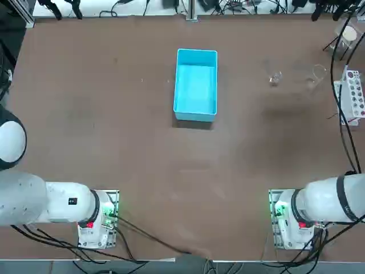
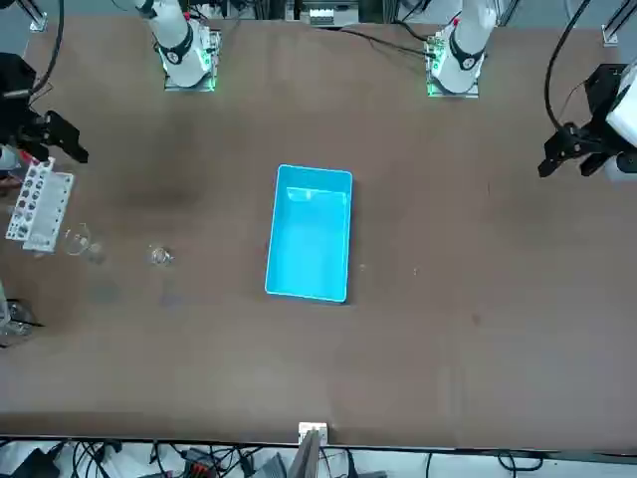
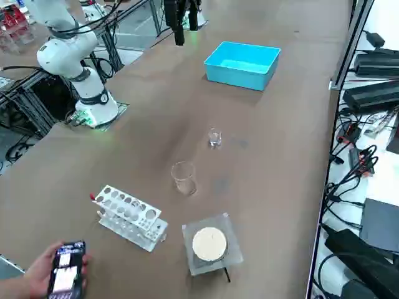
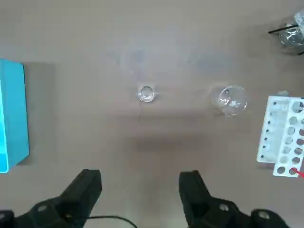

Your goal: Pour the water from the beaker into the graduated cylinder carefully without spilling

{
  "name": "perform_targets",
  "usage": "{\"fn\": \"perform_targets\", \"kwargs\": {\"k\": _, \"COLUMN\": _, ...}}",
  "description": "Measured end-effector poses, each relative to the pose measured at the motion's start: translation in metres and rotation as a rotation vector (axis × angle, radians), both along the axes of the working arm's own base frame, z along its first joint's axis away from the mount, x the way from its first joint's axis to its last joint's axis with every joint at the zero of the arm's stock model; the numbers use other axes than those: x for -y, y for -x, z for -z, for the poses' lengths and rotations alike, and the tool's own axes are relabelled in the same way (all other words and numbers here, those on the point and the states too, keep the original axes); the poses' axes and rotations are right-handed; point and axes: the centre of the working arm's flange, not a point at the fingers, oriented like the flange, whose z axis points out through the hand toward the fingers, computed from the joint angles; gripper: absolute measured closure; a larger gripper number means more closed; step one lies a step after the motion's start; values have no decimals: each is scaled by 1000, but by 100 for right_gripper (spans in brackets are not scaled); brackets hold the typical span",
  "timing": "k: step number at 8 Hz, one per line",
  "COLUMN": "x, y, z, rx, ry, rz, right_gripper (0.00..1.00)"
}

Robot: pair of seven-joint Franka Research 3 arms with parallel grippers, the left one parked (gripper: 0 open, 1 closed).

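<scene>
The beaker (image 4: 232, 99), a wide-rimmed clear glass cup, stands upright on the brown table beside the white rack; it also shows as the beaker (image 3: 183, 176) and the beaker (image 1: 317, 74). The graduated cylinder (image 4: 147, 93), slim and clear, stands a short way from it toward the blue bin, also seen as the graduated cylinder (image 3: 215, 137) and the graduated cylinder (image 2: 161, 256). My right gripper (image 4: 140, 187) hangs high over the table on the robot's side of both vessels. It is open, with nothing between its black fingers (image 4: 88, 187).
A white rack (image 3: 129, 218) with round holes lies by the beaker at the table's right side. A small stand with a white disc (image 3: 209, 244) sits beyond it. A blue bin (image 1: 196, 84) stands mid-table. A person's hand holding a phone (image 3: 62, 271) shows at the table edge.
</scene>
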Motion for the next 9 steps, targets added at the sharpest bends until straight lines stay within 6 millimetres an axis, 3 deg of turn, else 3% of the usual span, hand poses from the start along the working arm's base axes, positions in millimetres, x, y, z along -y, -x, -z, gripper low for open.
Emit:
{"fn": "perform_targets", "kwargs": {"k": 5, "x": 0, "y": 2, "z": 1, "rx": -16, "ry": 0, "rz": -3, "right_gripper": 0}}
{"fn": "perform_targets", "kwargs": {"k": 9, "x": 1, "y": 25, "z": 27, "rx": -265, "ry": 7, "rz": 25, "right_gripper": 0}}
